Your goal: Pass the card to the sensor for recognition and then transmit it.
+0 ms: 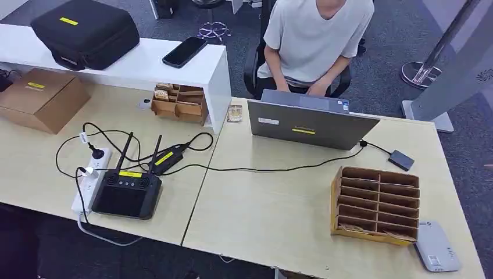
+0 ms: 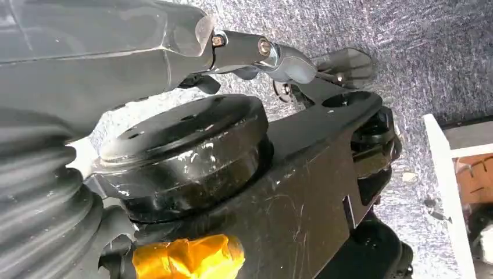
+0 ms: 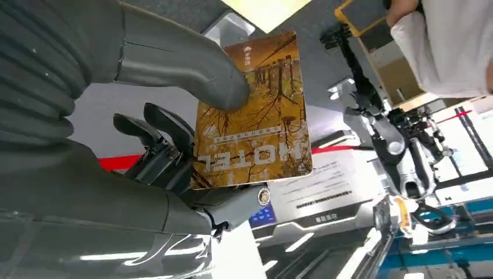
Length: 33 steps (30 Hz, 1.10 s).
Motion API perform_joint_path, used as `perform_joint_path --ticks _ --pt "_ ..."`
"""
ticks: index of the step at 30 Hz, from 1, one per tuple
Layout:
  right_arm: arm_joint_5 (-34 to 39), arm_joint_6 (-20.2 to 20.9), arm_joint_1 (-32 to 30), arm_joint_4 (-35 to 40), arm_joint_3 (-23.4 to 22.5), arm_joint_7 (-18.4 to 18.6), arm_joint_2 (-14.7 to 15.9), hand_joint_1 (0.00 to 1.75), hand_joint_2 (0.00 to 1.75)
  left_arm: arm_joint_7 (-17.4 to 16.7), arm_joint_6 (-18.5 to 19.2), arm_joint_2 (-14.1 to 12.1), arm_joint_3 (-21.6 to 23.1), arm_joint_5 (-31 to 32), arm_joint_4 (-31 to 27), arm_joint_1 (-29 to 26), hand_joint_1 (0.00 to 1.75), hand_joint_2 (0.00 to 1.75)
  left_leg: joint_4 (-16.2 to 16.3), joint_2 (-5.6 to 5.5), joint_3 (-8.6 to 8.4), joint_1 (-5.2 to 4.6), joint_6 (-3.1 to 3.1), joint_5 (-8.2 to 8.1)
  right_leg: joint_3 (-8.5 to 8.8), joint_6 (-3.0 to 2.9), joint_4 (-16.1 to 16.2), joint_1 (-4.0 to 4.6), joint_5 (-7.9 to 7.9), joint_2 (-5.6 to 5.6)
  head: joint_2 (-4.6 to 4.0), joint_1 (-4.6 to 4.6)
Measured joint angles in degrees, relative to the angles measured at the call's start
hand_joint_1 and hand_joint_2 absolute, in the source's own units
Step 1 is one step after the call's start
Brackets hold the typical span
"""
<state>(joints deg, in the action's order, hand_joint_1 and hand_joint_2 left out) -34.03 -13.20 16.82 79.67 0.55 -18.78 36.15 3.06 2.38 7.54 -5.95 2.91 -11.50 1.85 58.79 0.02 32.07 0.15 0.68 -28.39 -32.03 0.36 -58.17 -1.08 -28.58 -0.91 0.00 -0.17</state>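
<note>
Lying on the pale wooden bench from left to right are a black controller with two antennas, a grey laptop, a brown cardboard sorter and a flat grey card sensor. Whether the left hand is clenched, I cannot tell. The right hand grips an orange hotel card with its thumb on the printed face.

The robot hand's thumb hides part of the card.
</note>
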Motion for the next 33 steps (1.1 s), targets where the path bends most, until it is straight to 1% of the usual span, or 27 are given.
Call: perform_joint_path --ticks 5,12,17,22,27,33 --pt "-3.2 -0.1 -4.4 4.6 0.0 -0.2 -0.6 1.75 1.75 -0.1 0.0 0.2 -0.5 -0.1 0.0 0.0 0.0 1.75 0.0 0.0 0.0 0.0 0.0 0.0 0.01 0.0 0.0 0.0 0.0 0.0 0.0 -0.02" --pt "-6.3 -0.9 -7.3 5.4 1.1 0.0 -2.0 1.75 1.75 -0.2 0.1 0.3 -1.0 0.1 0.0 0.0 0.0 1.75 0.0 0.02 0.0 -0.01 0.0 0.0 0.01 0.0 0.0 -0.01 0.0 0.01 0.0 0.0" --pt "-9.0 -2.6 -7.5 3.3 2.0 0.6 -2.8 1.75 1.75 -0.3 0.4 0.4 -1.2 0.4 0.0 0.0 0.0 1.75 0.0 0.02 0.0 -0.01 0.0 0.0 0.0 0.0 0.0 -0.01 0.0 0.01 0.0 0.0" --pt "-9.4 -3.1 -7.6 1.1 2.5 0.7 -3.0 1.75 1.75 -0.3 0.5 0.4 -1.3 0.5 0.0 0.0 0.0 1.75 0.0 0.02 0.0 -0.01 0.0 0.0 0.0 0.0 0.0 -0.01 0.0 0.01 0.0 -0.02" --pt "-11.1 -4.7 -7.5 -1.5 2.5 1.9 -3.0 1.75 1.75 -0.5 0.5 0.4 -1.3 0.9 0.0 0.0 0.0 1.75 0.0 0.02 0.0 -0.01 0.0 0.0 0.0 0.0 0.0 -0.01 0.0 0.01 0.0 0.0" --pt "-11.8 -6.6 -7.8 -5.9 0.4 2.3 -2.8 1.75 1.75 -0.8 0.6 0.4 -1.3 1.0 0.0 0.0 0.0 1.75 0.0 0.02 -0.01 -0.01 0.0 0.0 -0.01 0.0 0.0 -0.01 0.0 0.01 0.0 -0.02"
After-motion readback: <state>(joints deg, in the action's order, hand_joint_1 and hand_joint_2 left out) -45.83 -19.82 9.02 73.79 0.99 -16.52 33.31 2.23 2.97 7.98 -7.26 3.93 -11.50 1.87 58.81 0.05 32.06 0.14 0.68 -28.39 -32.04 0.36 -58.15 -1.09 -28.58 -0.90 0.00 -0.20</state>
